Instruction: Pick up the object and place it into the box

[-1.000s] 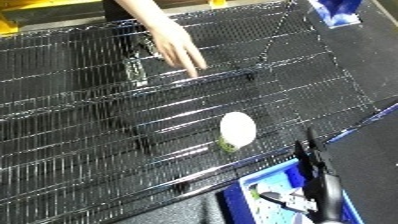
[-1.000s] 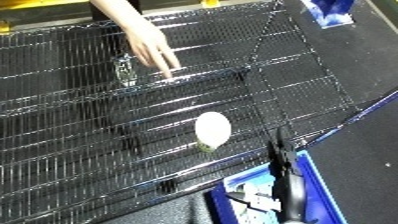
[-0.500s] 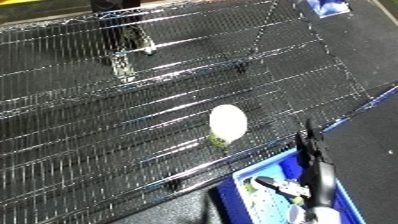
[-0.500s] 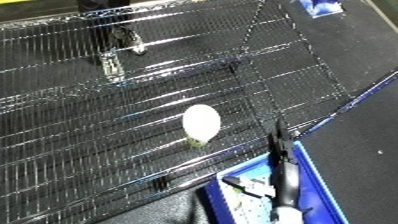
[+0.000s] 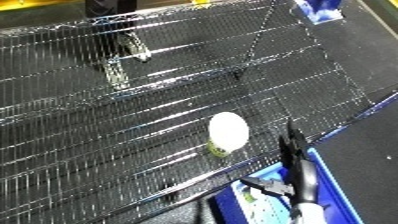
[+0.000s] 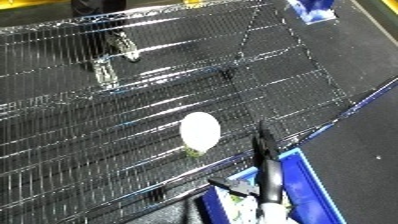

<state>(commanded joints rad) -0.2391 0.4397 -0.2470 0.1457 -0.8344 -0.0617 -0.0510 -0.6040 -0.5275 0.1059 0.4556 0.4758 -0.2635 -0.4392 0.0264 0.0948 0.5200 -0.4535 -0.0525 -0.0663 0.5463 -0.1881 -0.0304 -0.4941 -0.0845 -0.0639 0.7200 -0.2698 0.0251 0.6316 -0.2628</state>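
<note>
Object (image 5: 228, 130) lies on wire shelf (image 5: 107, 125); right hand (image 6: 263, 165) straight.

Only one part of the robot shows, at about five o'clock in both eye views: the right robot hand (image 5: 298, 170). It is black throughout, built of slim, narrow fingers (image 6: 263, 150) with a slight sheen along their edges. Lower down the black gives way to a pale, white-silver piece at the very bottom edge, where the forearm begins. A shorter black part branches off to the side near the base. No cables, screws or markings can be made out.
</note>
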